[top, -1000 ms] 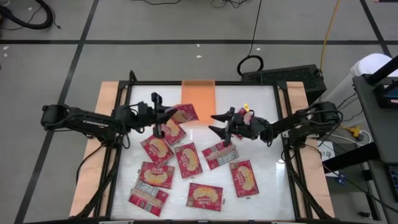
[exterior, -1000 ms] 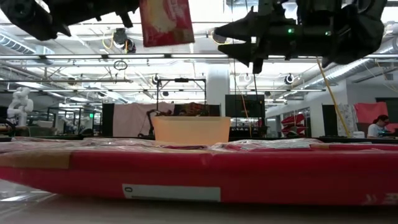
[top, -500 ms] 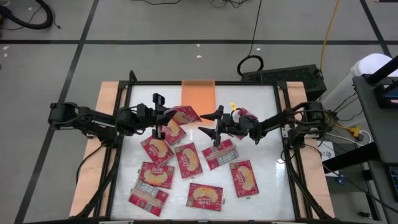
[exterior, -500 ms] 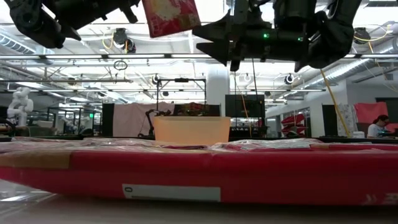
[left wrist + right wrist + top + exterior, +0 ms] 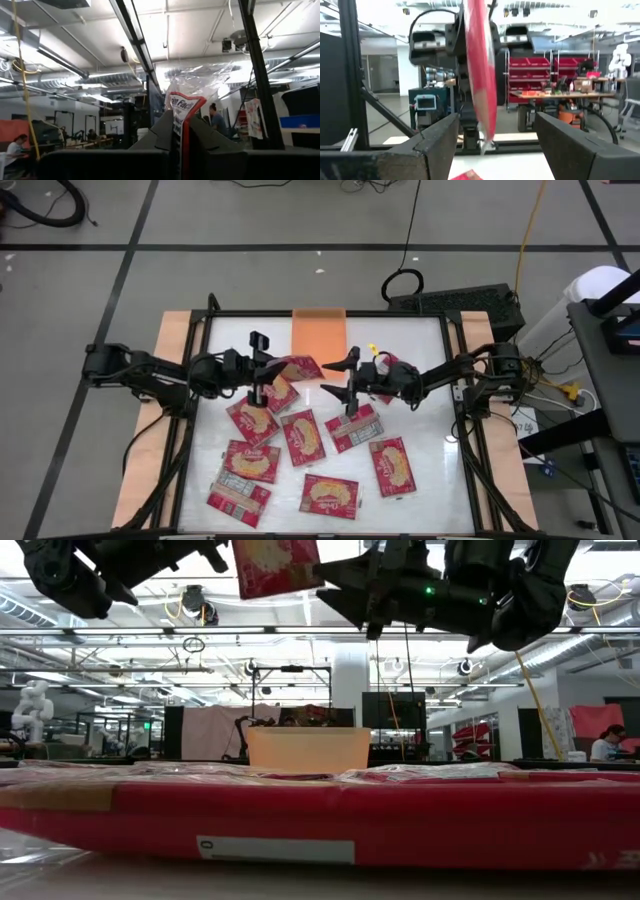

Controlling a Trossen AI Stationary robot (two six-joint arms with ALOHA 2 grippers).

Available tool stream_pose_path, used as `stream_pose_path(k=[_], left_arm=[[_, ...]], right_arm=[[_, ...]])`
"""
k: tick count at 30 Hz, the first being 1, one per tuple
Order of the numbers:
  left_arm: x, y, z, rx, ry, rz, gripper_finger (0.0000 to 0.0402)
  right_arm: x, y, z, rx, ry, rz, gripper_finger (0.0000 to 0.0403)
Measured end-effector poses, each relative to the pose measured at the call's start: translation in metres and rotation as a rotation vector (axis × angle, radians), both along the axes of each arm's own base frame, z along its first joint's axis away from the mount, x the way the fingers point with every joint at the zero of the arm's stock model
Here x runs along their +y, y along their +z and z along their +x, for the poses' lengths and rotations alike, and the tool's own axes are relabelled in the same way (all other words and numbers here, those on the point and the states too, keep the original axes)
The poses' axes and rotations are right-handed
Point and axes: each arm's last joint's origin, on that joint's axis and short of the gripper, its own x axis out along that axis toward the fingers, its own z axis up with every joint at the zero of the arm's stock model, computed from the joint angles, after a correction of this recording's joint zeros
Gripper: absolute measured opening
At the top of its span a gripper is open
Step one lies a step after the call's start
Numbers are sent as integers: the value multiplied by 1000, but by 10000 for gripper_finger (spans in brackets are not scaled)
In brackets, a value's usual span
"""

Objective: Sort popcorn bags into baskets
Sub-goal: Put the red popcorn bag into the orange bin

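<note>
Above the middle of the white table (image 5: 430,480), the left gripper (image 5: 268,370) is clenched on 1 red popcorn bag (image 5: 297,367), lifted clear of the surface just below the orange basket (image 5: 318,332) at the table's top edge. In the high view the held bag's long axis runs roughly left to right across the frame, tilted slightly, its free end pointing toward the right arm. In the low view the same bag (image 5: 275,565) hangs at the top centre, its upper edge cut off by the frame. The left wrist view shows it edge-on, a thin red-trimmed strip (image 5: 180,125) standing upright between the 2 dark fingers (image 5: 160,132). The right gripper (image 5: 345,380) hovers just right of the bag, fingers spread wide and holding nothing; in the right wrist view the bag (image 5: 481,75) appears as a narrow vertical red band between and beyond its fingers (image 5: 437,137), apart from them. Some 8 loose bags (image 5: 305,436) lie flat and scattered over the lower centre of the table, pointing different ways. 1 more packet (image 5: 400,368) sits partly hidden under the right arm. In the low view a near packet (image 5: 320,815) fills the foreground, hiding the table behind it; only the basket's pale front wall (image 5: 308,750) rises above it.
</note>
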Motion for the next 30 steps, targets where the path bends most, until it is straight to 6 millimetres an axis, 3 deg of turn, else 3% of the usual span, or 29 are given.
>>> stream_pose_path(k=[12,23,26,30], left_arm=[[-1,6,-4,-87,-22,62,31],[0,10,-2,-97,-22,65,23],[-1,10,-1,-99,-28,71,22],[-1,10,-1,-98,-29,75,18]], right_arm=[[9,10,0,-86,16,-40,256],[9,21,38,-50,-1,-89,250],[8,24,44,-21,-5,-100,221],[6,24,45,-9,-15,-120,141]])
